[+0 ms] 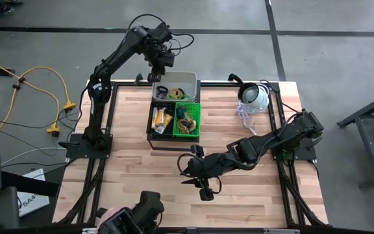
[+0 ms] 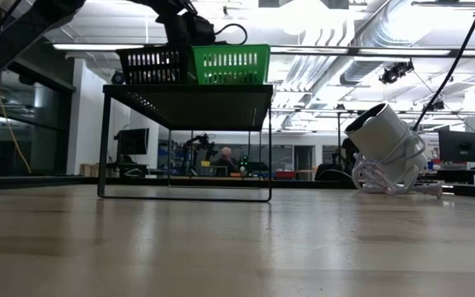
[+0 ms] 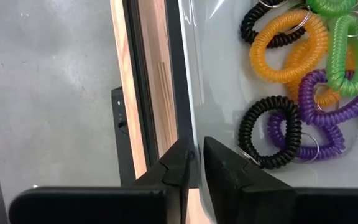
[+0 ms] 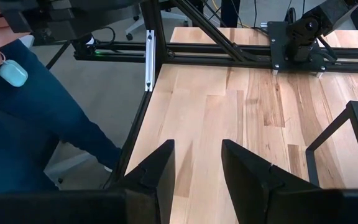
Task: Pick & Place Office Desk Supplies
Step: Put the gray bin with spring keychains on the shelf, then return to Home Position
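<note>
Coiled loops lie in a clear bin (image 1: 188,82) at the far end of a black stand: orange (image 3: 288,46), green (image 3: 353,43), purple (image 3: 337,106) and black (image 3: 271,132). Yellow packets (image 1: 161,119) fill the black bin (image 1: 152,112). Rubber bands (image 1: 186,122) lie in the green bin (image 1: 196,108). My left gripper (image 3: 196,163) hangs over the clear bin's wall (image 3: 188,74), fingers a narrow gap apart, one on each side, with nothing between them. My right gripper (image 4: 197,158) stands open over bare wood near the table's front (image 1: 197,184). My left gripper points steeply down at the clear bin's wall (image 3: 191,140), which runs under the gap between its fingers. Whether a finger touches the wall or the black loop beside it, I cannot tell.
A white dome device with a coiled cable (image 1: 252,97) lies at the far right of the table (image 2: 384,148). The stand (image 2: 188,140) carries the bins above the tabletop. A person in blue trousers (image 4: 36,130) stands off the table's near left corner.
</note>
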`<action>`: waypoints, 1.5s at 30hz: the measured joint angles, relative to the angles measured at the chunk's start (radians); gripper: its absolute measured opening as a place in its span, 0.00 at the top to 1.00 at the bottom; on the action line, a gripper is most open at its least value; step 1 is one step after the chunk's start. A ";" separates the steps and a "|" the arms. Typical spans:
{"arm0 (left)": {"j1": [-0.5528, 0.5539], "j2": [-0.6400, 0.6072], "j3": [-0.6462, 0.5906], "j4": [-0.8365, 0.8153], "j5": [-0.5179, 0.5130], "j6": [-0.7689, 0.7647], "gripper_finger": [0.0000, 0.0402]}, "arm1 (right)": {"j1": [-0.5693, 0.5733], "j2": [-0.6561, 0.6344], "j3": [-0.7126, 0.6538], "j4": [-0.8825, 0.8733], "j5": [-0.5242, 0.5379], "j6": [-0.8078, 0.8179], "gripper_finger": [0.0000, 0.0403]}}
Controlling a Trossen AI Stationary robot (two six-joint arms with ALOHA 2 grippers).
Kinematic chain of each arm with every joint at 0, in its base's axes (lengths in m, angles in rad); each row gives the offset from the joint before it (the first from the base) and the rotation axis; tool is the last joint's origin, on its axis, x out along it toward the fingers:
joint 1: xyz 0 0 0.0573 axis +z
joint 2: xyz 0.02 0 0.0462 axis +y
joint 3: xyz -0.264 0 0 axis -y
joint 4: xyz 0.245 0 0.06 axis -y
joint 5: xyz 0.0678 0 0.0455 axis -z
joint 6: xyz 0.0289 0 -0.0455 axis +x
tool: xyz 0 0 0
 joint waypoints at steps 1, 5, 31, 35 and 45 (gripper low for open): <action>0.000 0.000 0.000 0.001 0.000 0.000 0.89 | 0.000 0.000 0.000 0.000 0.000 0.000 0.70; 0.000 0.000 0.000 0.000 0.000 0.000 0.88 | 0.000 0.000 0.000 0.000 0.000 0.000 0.70; -0.007 -0.083 0.000 0.062 0.049 0.010 0.88 | 0.000 0.000 0.000 0.000 0.000 0.000 0.70; -0.026 -0.115 -0.001 0.084 0.040 -0.023 0.88 | 0.000 0.000 0.000 0.000 0.000 0.000 0.70; -0.098 -0.271 0.000 0.263 0.109 -0.291 0.88 | 0.000 0.000 0.000 0.000 0.000 0.000 0.70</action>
